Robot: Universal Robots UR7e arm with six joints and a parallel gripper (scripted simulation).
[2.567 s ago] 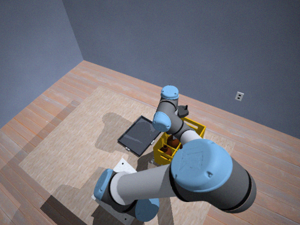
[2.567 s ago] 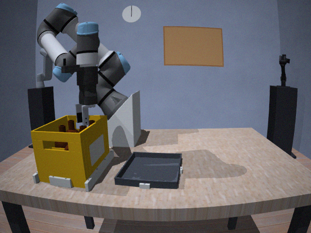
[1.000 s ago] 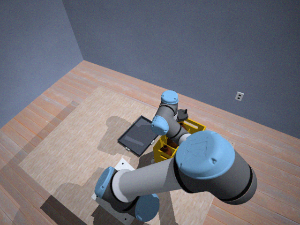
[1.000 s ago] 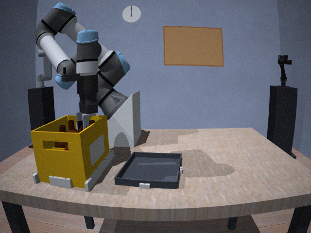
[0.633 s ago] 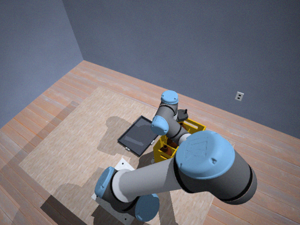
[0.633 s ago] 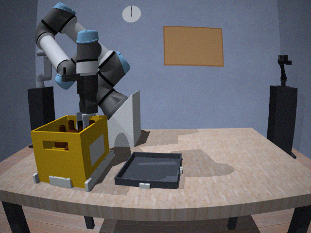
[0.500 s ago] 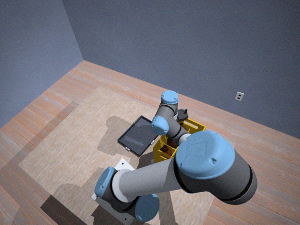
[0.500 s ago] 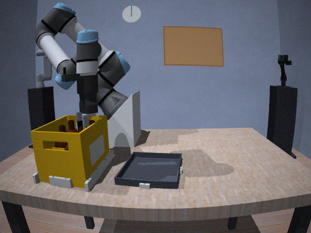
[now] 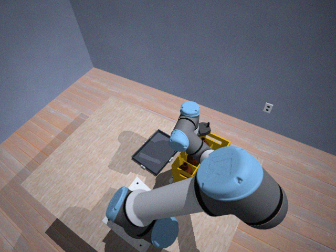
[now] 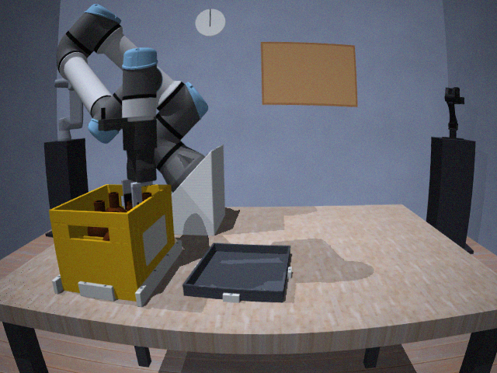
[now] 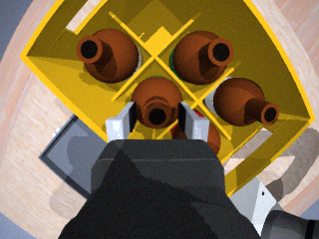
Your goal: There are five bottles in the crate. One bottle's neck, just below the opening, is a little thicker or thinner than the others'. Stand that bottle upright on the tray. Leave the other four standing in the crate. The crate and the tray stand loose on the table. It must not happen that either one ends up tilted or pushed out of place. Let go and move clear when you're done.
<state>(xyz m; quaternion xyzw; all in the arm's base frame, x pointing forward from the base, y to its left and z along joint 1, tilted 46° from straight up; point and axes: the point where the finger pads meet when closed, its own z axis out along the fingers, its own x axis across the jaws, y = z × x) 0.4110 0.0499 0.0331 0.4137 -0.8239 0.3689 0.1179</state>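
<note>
Crowding open gripper (image 10: pixel 133 198) (image 11: pixel 157 112): neighbouring bottles (image 11: pixel 201 57), yellow crate walls (image 9: pixel 177 173) (image 10: pixel 94 256) (image 11: pixel 42 70).

We see our gripper (image 10: pixel 132 198) (image 11: pixel 157 112) lower than before, its fingertips now inside the crate (image 9: pixel 175 172) (image 10: pixel 96 263) (image 11: pixel 44 73), either side of 1 bottle's neck (image 11: pixel 158 116).
</note>
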